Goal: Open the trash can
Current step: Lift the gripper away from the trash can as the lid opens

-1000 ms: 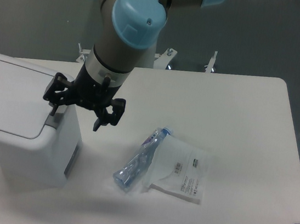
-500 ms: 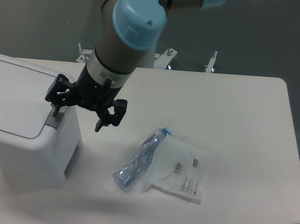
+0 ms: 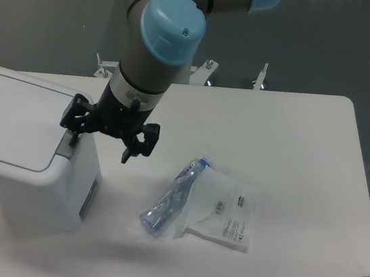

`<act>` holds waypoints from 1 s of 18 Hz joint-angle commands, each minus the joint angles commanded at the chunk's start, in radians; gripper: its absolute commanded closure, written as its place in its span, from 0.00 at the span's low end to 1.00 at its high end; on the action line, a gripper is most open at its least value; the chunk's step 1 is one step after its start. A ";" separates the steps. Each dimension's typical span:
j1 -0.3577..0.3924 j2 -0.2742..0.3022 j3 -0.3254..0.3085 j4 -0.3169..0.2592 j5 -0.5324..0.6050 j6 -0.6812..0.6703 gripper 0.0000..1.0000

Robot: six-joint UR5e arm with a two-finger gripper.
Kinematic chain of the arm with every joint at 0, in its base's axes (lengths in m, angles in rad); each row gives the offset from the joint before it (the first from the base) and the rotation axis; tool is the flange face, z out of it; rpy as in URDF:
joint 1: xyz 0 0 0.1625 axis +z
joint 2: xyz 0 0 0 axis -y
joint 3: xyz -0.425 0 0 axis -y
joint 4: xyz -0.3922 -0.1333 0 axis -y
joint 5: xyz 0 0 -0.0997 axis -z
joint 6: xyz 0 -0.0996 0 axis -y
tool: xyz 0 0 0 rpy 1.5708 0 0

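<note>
bin (image 3: 25, 158): lid shut; grey tab (image 3: 68, 148) at right rim
gripper (image 3: 100, 145): jaws spread wide, holding nothing; one finger (image 3: 72, 139) over tab

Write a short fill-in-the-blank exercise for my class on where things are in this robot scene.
1. The trash can has its lid ____.
2. One finger of the gripper is over the can's grey ____.
3. The plastic bottle lies partly on a white ____.
4. The gripper's jaws are ____.

Missing words: closed; tab; packet; open
</note>
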 joint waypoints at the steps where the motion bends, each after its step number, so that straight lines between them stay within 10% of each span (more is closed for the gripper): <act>1: 0.000 0.002 0.000 0.000 0.000 0.000 0.00; 10: 0.048 0.047 0.038 0.006 -0.003 0.011 0.00; 14: 0.141 0.064 0.018 0.153 0.000 0.012 0.00; 18: 0.235 0.063 0.015 0.172 0.095 0.102 0.00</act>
